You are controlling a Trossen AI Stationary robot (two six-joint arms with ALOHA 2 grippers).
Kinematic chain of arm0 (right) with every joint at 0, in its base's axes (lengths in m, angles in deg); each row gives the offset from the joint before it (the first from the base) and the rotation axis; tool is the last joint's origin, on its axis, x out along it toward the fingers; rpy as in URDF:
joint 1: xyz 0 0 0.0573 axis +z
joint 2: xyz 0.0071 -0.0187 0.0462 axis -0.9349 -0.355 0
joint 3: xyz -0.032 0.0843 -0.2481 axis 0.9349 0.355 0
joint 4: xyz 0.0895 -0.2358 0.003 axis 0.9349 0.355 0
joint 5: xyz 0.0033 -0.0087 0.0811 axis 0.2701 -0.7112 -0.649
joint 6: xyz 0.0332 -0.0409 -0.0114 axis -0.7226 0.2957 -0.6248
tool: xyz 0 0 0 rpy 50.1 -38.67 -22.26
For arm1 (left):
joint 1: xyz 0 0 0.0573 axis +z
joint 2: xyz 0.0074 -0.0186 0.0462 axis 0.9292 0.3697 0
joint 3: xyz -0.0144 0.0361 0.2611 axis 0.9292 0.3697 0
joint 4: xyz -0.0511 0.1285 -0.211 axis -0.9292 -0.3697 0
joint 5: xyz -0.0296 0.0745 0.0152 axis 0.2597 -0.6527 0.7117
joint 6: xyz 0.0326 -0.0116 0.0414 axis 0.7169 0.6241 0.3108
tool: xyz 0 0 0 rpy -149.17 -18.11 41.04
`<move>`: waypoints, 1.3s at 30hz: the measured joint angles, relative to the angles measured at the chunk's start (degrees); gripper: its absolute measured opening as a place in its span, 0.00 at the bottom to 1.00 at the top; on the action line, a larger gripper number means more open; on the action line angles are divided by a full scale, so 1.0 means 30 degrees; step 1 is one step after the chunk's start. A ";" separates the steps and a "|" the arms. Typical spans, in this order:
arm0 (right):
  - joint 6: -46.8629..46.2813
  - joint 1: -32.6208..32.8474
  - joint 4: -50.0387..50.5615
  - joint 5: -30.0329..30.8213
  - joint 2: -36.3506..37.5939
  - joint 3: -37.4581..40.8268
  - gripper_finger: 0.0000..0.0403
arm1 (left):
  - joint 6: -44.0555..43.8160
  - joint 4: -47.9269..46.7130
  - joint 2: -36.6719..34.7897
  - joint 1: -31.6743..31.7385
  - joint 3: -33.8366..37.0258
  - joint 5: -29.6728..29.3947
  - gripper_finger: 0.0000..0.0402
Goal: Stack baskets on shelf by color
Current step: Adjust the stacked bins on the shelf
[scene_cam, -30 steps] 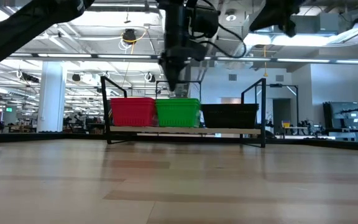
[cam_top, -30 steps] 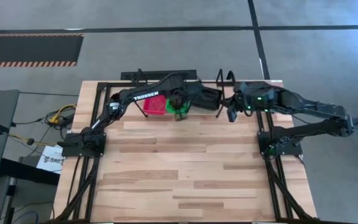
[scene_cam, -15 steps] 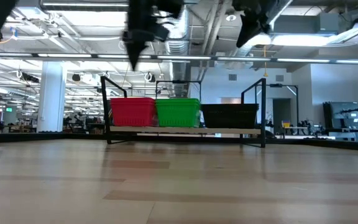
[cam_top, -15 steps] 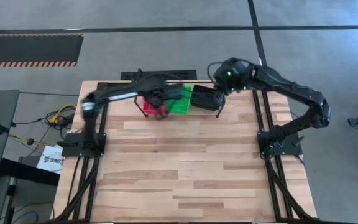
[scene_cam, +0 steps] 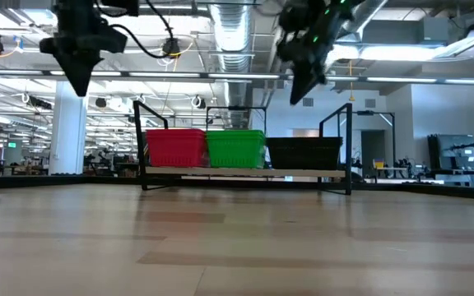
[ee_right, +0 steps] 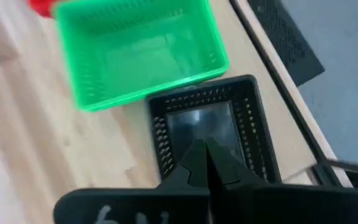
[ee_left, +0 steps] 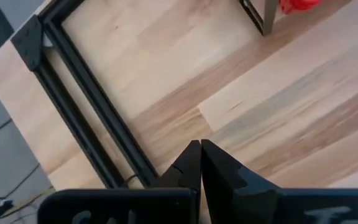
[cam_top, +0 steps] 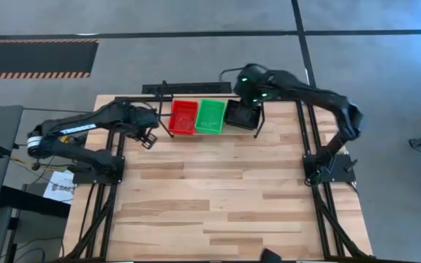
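On the shelf (scene_cam: 245, 173) at the table's far edge, a red basket stack (cam_top: 183, 117) (scene_cam: 175, 148), a green one (cam_top: 210, 116) (scene_cam: 237, 148) and a black one (cam_top: 242, 115) (scene_cam: 304, 153) rest side by side on their bottoms. My left gripper (cam_top: 148, 136) (ee_left: 201, 155) hangs shut and empty above bare tabletop, left of the shelf. My right gripper (cam_top: 251, 93) (ee_right: 204, 155) hangs shut and empty high above the black basket (ee_right: 210, 127), with the green basket (ee_right: 138, 53) beside it.
Black wire loop uprights (scene_cam: 153, 123) (scene_cam: 340, 123) stand at the shelf's two ends. Black frame rails (cam_top: 117, 157) (cam_top: 314, 139) run along the table's left and right sides. Bare wood planks (cam_top: 218, 197) stretch from the shelf to the near edge.
My left gripper has swung from above the green and red baskets toward the table's left edge, rolling as it went, and stayed shut. My right gripper has moved from right of the shelf toward the left, over the black basket, tipping further down. The baskets have not moved.
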 joint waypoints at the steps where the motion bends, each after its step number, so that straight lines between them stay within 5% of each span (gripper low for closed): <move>1: 0.0141 -0.0008 -0.0088 -0.0004 -0.0723 -0.0250 0.00 | -0.0211 -0.0014 -0.0374 -0.0074 0.0189 -0.0005 0.00; 11: 0.1193 -0.0432 -0.0068 0.0057 -0.5508 -0.3520 0.00 | -0.0452 0.0117 -0.1263 -0.0580 0.0251 -0.0479 0.00; 17: 0.1525 -0.0931 0.2784 0.0103 -0.6957 -0.3630 0.00 | -0.0580 0.0224 -0.1255 -0.0580 0.0251 -0.0505 0.00; 39: 0.2708 -0.3462 0.0785 0.1722 -0.7489 -0.3619 0.00 | -0.1315 0.1025 -0.1248 -0.0580 0.0255 -0.0486 0.00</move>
